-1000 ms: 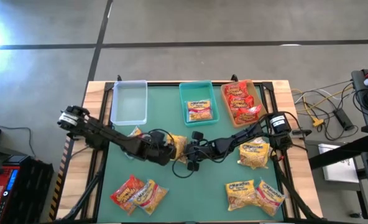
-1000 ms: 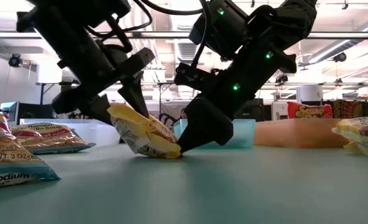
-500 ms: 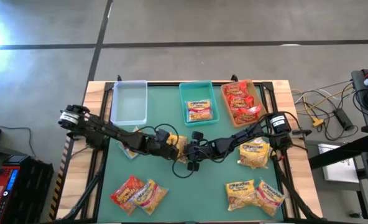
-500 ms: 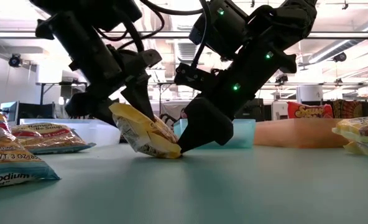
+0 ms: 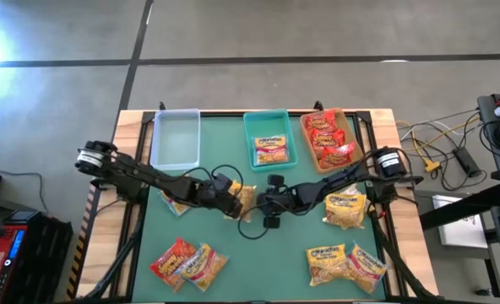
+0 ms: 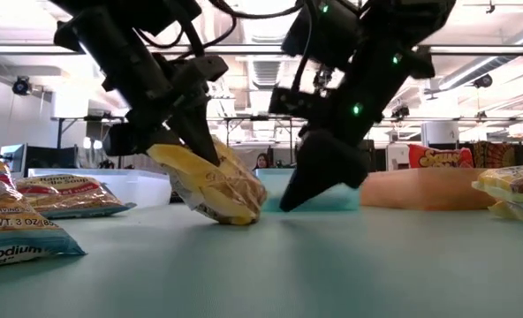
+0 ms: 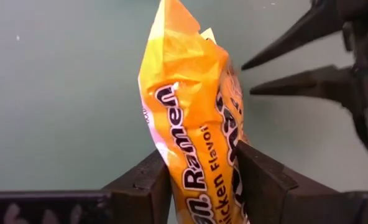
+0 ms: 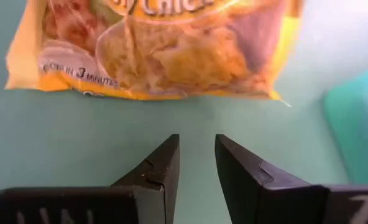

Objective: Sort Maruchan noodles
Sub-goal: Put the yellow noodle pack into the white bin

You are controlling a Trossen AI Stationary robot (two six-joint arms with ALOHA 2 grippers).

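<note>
Left jaws (image 7: 199,177) pinch the crinkly yellow plastic chicken-ramen packet (image 7: 193,112), tilted at mid-surface (image 5: 233,245). Right jaws (image 8: 196,165), just right, stand parted, empty. We judge: firm the grip before lifting toward the far teal plastic bin (image 5: 252,139).

Layout about the middle bin (image 5: 267,139), high view.
One packet (image 5: 271,150) lay in it; a second bin (image 5: 176,139) sat left, a third (image 5: 328,138) right; the gripped packet (image 5: 243,200) stood before it.

Cut off at the wrist view's lower edge: yellow packet (image 7: 193,124) (label perhaps chicken flavour), bottom hidden between the fingers (image 7: 148,180).
</note>
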